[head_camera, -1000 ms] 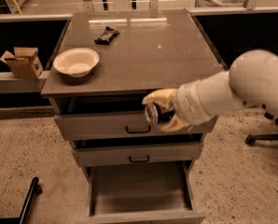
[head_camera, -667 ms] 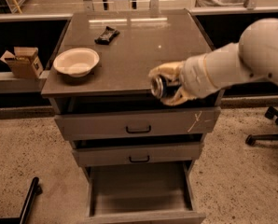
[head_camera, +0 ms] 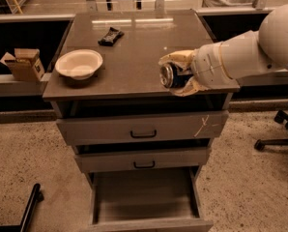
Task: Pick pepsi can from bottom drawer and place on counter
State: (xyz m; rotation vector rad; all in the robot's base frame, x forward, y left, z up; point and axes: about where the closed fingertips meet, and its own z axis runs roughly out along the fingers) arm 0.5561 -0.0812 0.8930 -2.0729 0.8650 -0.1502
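Observation:
My gripper (head_camera: 175,75) is shut on the pepsi can (head_camera: 171,76), a dark-blue can held on its side with its silver top facing left. It hangs just above the right front part of the counter (head_camera: 134,47), the glossy grey-brown cabinet top. My white arm reaches in from the right. The bottom drawer (head_camera: 144,197) stands pulled open below, a grey tray with nothing showing inside.
A white bowl (head_camera: 79,64) sits at the counter's left front. A black snack wrapper (head_camera: 110,36) lies toward the back. Two shut drawers with black handles (head_camera: 143,134) are above the open one. A cardboard box (head_camera: 23,64) is left of the cabinet. A chair base (head_camera: 279,129) is at the right.
My gripper has lifted the can from in front of the top drawer up to counter height and moved it over the counter's right front edge.

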